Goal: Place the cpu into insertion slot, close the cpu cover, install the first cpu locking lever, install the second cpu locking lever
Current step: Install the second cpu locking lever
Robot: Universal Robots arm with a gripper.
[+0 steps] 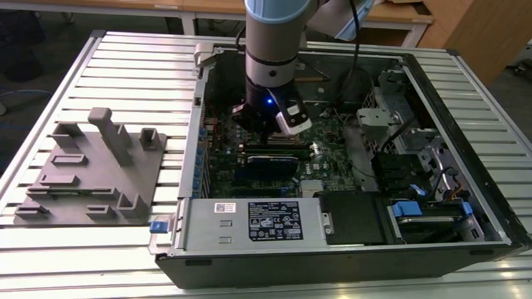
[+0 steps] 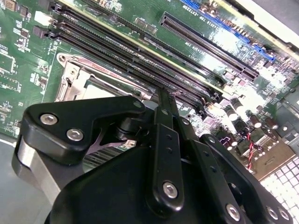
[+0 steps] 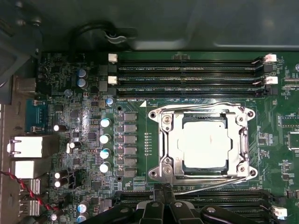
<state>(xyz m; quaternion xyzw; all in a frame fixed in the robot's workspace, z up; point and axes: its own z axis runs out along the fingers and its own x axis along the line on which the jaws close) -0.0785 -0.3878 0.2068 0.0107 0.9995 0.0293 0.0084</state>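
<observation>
While the arm [image 1: 270, 56] reaches down into the open computer case [image 1: 349, 249], its gripper [image 3: 164, 192] hovers over the motherboard [image 3: 84, 140] at the six o'clock edge of the insertion slot [image 3: 163, 140], fingers drawn together to a narrow tip with nothing held between them. That tip sits just beside the thin locking lever [image 3: 205, 187] running along the same edge. Within the slot lies the cpu [image 3: 204, 142], silver top up, framed by the closed cpu cover [image 3: 203, 111].
</observation>
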